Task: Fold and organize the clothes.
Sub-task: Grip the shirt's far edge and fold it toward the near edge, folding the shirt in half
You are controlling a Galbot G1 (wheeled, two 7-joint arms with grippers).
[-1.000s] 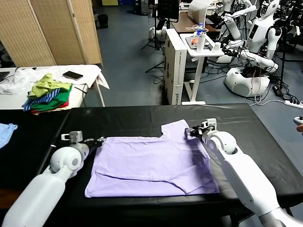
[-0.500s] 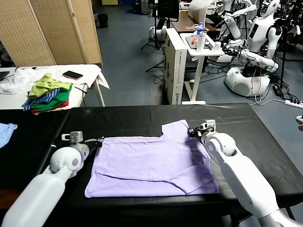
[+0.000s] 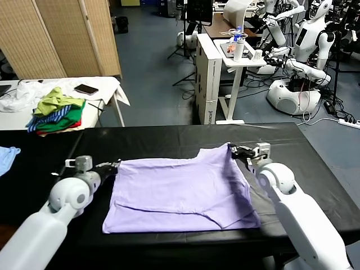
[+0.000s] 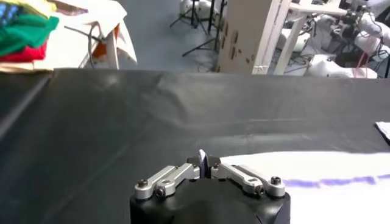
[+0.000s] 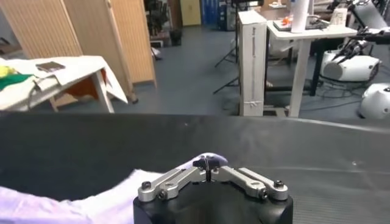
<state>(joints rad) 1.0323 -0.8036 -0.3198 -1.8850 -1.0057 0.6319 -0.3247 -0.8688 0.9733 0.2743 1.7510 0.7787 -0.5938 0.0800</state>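
The clothes are one pale lavender T-shirt (image 3: 174,191) lying flat on the black table (image 3: 157,138). Its near hem is folded over a little. My left gripper (image 3: 112,166) is shut on the shirt's far left corner, and in the left wrist view a thin fold of lavender cloth (image 4: 203,161) stands pinched in that gripper (image 4: 203,165). My right gripper (image 3: 235,149) is shut on the far right corner and holds it slightly off the table. The right wrist view shows that gripper (image 5: 209,164) with a tuft of the shirt (image 5: 122,189) nipped at its tips.
A white side table (image 3: 107,84) at the far left carries a pile of green, yellow and striped garments (image 3: 56,112) and a phone (image 3: 86,89). A light blue cloth (image 3: 7,154) lies at the left edge. A white cart (image 3: 236,56) and other robots (image 3: 306,50) stand beyond the table.
Both grippers closed on the shirt's far corners. The right one moved up and the left one a little less, lifting those corners.
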